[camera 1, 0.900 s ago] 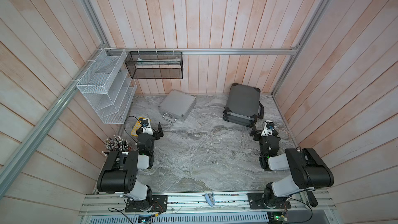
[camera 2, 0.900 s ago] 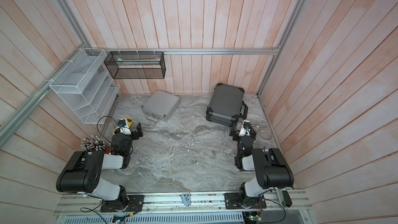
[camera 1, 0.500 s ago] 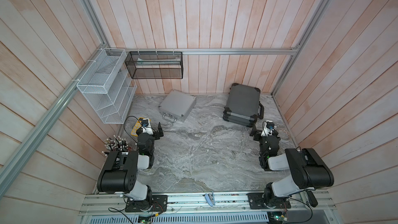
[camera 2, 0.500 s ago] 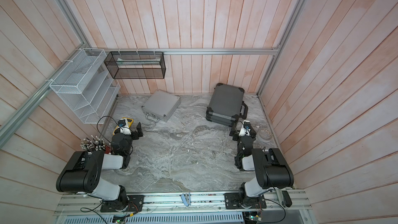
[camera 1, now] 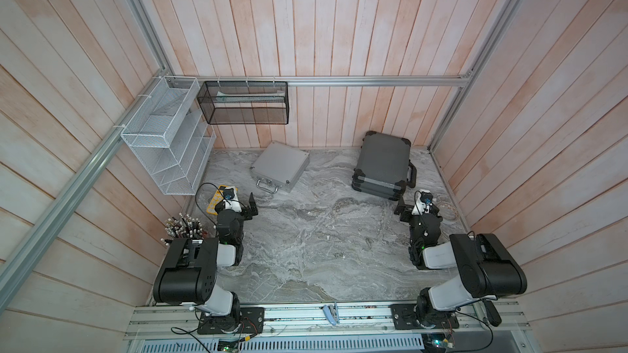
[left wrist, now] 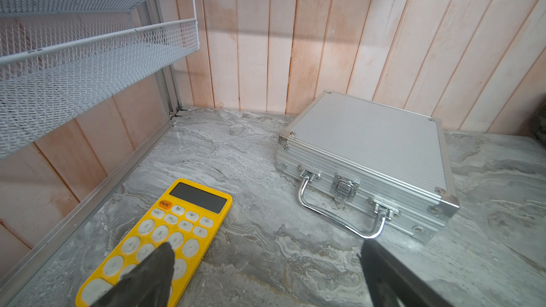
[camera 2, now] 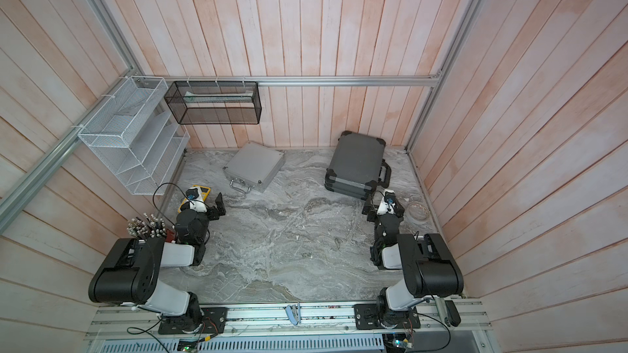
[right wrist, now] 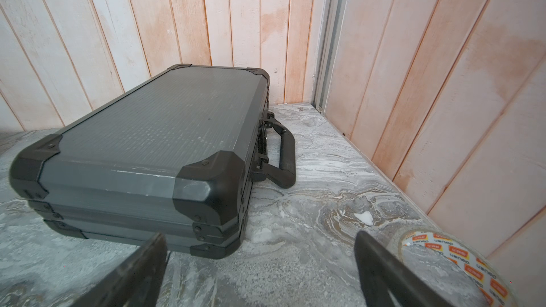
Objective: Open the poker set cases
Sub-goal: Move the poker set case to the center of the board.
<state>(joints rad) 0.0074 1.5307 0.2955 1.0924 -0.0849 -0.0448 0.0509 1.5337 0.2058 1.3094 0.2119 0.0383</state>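
Note:
Two poker set cases lie shut on the marble table near the back wall. The small silver case (camera 1: 280, 166) (left wrist: 369, 143) turns its chrome handle and single latch towards my left gripper (left wrist: 266, 251), which stands open and empty a short way in front of the handle. The larger dark-grey case (camera 1: 384, 164) (right wrist: 153, 137) has black corners, and its black handle faces the right wall. My right gripper (right wrist: 259, 237) is open and empty just in front of that case's near right corner. Both grippers sit low over the table in both top views.
A yellow calculator (left wrist: 165, 231) lies under my left gripper's one finger. A tape roll (right wrist: 449, 261) lies by the right wall beside my right gripper. A white mesh rack (camera 1: 166, 140) and a black mesh basket (camera 1: 244, 106) hang on the walls. A bundle of pens (camera 1: 183, 229) stands at the left.

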